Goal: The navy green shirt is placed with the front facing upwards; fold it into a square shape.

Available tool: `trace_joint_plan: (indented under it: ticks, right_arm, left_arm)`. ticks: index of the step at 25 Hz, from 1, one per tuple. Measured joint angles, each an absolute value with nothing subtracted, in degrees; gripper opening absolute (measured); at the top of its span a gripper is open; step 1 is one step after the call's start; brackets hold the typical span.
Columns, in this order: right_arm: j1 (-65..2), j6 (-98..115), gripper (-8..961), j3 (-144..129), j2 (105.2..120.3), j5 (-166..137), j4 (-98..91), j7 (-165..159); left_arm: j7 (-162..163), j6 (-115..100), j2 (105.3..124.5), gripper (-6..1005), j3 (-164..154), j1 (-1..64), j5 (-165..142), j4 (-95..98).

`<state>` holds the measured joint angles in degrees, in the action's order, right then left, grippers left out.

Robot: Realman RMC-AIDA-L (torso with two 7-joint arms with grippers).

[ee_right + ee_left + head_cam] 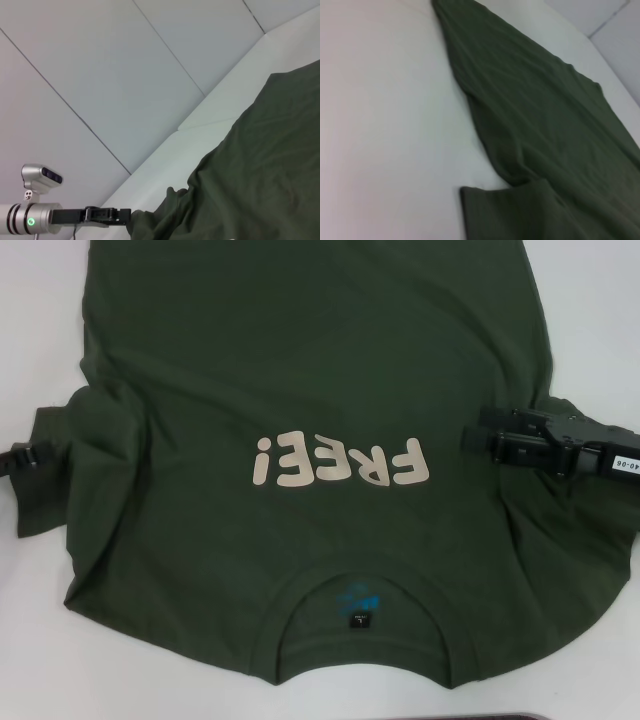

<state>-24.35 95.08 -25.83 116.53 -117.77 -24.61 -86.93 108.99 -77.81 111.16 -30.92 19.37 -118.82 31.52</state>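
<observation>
One dark green shirt [300,370] lies spread out on the white table [600,300], front up, with cream letters saying "FREE!" [340,462] and its round collar [360,615] and small black tag nearest the robot. Both grippers sit at its sleeves: the left gripper [22,460] at the left sleeve edge, the right gripper [480,438] over the bunched right side. I cannot tell if either pincer is apart or together.

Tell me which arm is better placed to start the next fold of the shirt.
Right, probably. The right gripper is over the navy green shirt, beside the FREE! lettering and where the right sleeve joins the body. The left gripper is only at the left sleeve's outer edge, mostly out of the head view.
</observation>
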Motion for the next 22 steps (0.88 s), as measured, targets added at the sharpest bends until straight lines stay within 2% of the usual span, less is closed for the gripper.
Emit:
trace_joint_plan:
  ticks: [13,19,22]
  right_arm:
    - [-24.34,95.02,919,-25.39,116.53,-117.77,-24.52,-87.01]
    - [-24.39,95.02,919,-25.39,116.53,-117.77,-24.52,-87.01]
    - [-24.42,95.01,918,-25.34,116.53,-117.77,-24.52,-87.01]
  left_arm:
    - [109.3,-76.87,111.17,536,-31.47,19.6,-118.82,31.55]
    - [109.32,-76.72,111.17,295,-31.49,19.64,-119.23,31.47]
    - [109.33,-76.72,111.17,126,-31.46,19.78,-119.36,31.46]
